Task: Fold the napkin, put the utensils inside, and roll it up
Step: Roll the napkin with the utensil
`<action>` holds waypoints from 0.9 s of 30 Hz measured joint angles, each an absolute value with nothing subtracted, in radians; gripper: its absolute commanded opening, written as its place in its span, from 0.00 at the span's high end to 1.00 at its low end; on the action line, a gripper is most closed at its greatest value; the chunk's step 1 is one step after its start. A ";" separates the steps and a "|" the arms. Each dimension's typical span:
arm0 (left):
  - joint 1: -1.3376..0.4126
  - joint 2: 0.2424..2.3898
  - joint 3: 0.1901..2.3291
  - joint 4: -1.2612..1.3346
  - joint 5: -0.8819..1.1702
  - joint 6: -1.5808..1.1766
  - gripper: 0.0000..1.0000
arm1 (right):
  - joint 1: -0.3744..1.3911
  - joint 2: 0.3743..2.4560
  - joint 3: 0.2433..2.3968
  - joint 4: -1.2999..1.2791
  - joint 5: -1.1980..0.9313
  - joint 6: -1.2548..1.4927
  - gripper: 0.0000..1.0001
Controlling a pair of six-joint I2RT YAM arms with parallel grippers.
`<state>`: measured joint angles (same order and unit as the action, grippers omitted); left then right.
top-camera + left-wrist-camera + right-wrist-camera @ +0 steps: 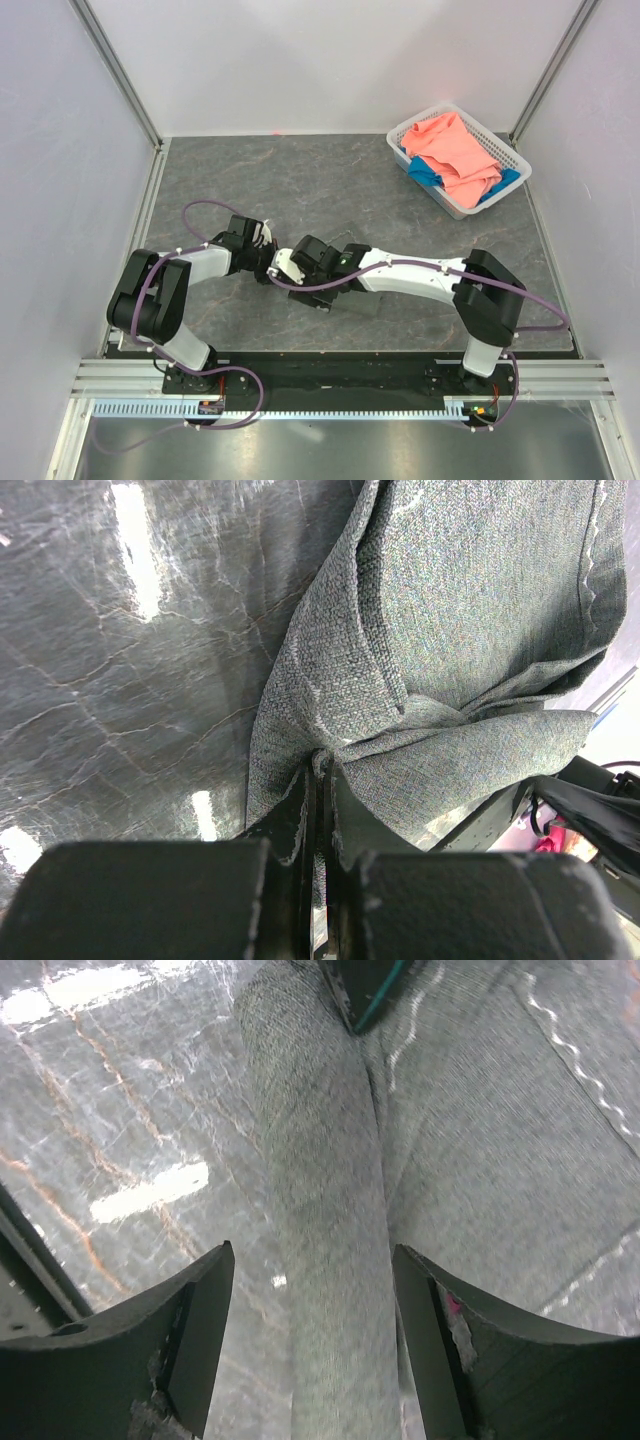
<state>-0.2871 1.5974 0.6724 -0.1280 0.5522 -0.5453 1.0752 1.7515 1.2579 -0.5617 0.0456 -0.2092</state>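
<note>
The dark grey napkin lies bunched on the table, partly rolled into a long tube. My left gripper is shut on a pinched fold at the napkin's edge. My right gripper is open, its jaws standing either side of the rolled tube without touching it. In the top view both grippers, left and right, meet near the table's middle left, and the arms cover most of the napkin. The utensils are hidden.
A white basket stands at the back right, holding a salmon-pink cloth and a blue cloth. White walls enclose the grey table on three sides. The left gripper's fingertip shows at the roll's far end.
</note>
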 measured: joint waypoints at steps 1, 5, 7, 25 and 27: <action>-0.287 1.597 0.672 -0.128 0.552 -0.545 0.98 | 1.075 1.763 1.258 -0.552 0.041 -0.216 0.28; -0.287 1.599 0.674 -0.130 0.553 -0.545 0.98 | 1.075 1.784 1.244 -0.509 0.029 -0.240 0.29; -0.287 1.599 0.674 -0.130 0.553 -0.545 0.98 | 1.075 1.788 1.238 -0.497 0.023 -0.245 0.31; -0.286 1.599 0.674 -0.129 0.556 -0.545 0.98 | 1.055 1.864 1.202 -0.410 0.003 -0.266 0.59; -0.286 1.599 0.674 -0.128 0.556 -0.545 0.97 | 1.047 1.865 1.201 -0.406 -0.010 -0.266 0.62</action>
